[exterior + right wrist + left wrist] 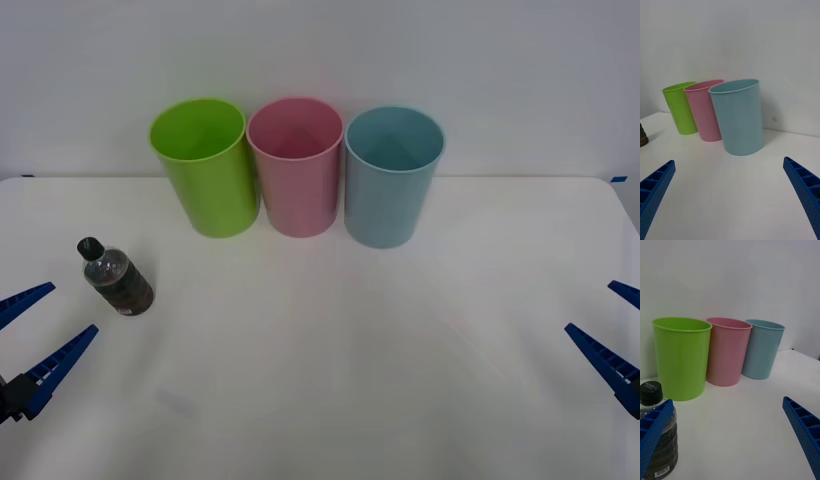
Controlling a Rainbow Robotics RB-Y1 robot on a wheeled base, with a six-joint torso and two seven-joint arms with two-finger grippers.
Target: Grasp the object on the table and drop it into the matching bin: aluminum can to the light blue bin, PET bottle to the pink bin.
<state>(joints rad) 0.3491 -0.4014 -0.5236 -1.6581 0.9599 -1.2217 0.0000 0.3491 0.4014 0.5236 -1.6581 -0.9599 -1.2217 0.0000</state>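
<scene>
Bottle [116, 277]: upright on table [330, 370], left of and nearer than pink bin [295, 165]. Left gripper [40, 325]: released, beside bottle. Right gripper [612, 330]: released, far right of bin.

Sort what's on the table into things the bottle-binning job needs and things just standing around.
Needed:
PET bottle, upright near the left gripper
pink bin, middle of the row
table

Just there:
lime green bin
light blue bin, meant for cans
right gripper, open and waiting

blue ribbed fingers [805, 431], tapered tips, dotted sides, black mount
</scene>
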